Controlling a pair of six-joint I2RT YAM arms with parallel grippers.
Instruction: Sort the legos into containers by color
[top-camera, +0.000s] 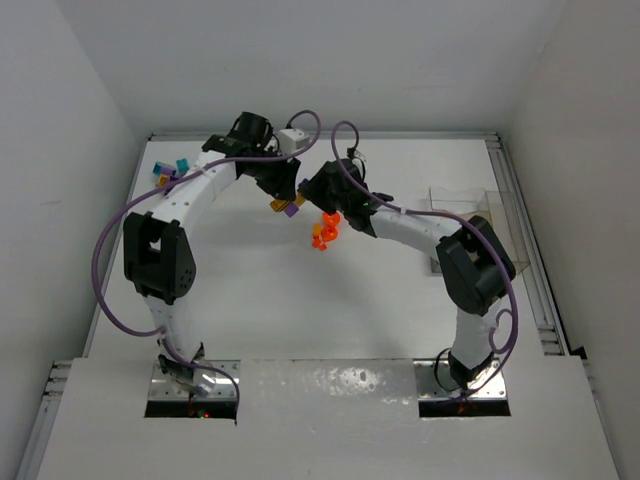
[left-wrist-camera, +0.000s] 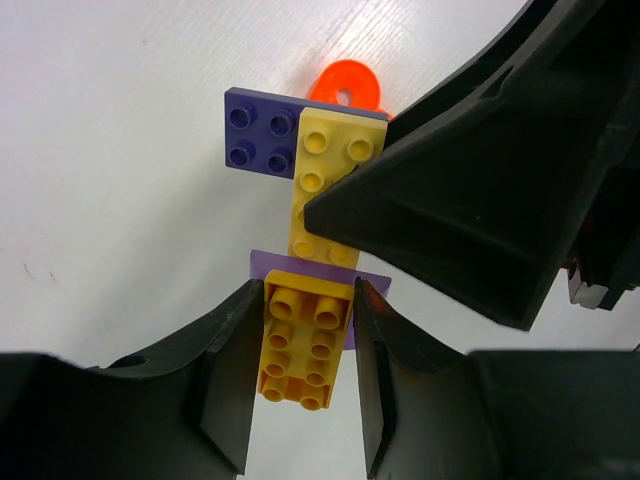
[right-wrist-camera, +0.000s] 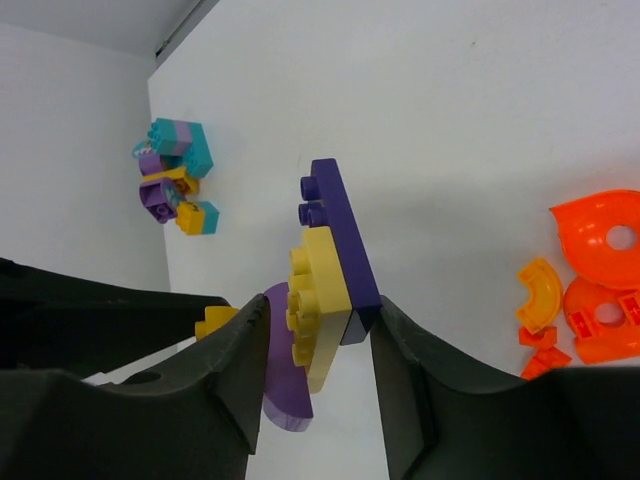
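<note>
A stuck-together stack of legos hangs above the table between both grippers (top-camera: 290, 208). My left gripper (left-wrist-camera: 305, 300) is shut on its orange-yellow brick (left-wrist-camera: 300, 345). A light purple piece (left-wrist-camera: 270, 265), a pale yellow plate (left-wrist-camera: 325, 175) and a dark purple plate (left-wrist-camera: 258, 130) sit beyond it. My right gripper (right-wrist-camera: 318, 320) straddles the pale yellow plate (right-wrist-camera: 322, 290) and dark purple plate (right-wrist-camera: 340, 220). One finger touches the purple edge, and a small gap shows at the other. The clear containers (top-camera: 470, 215) stand at the right.
Loose orange legos (top-camera: 324, 232) lie just under the grippers, and the right wrist view shows them as curved pieces (right-wrist-camera: 600, 270). A clump of teal, purple and yellow legos (top-camera: 170, 172) sits at the far left by the wall (right-wrist-camera: 172, 175).
</note>
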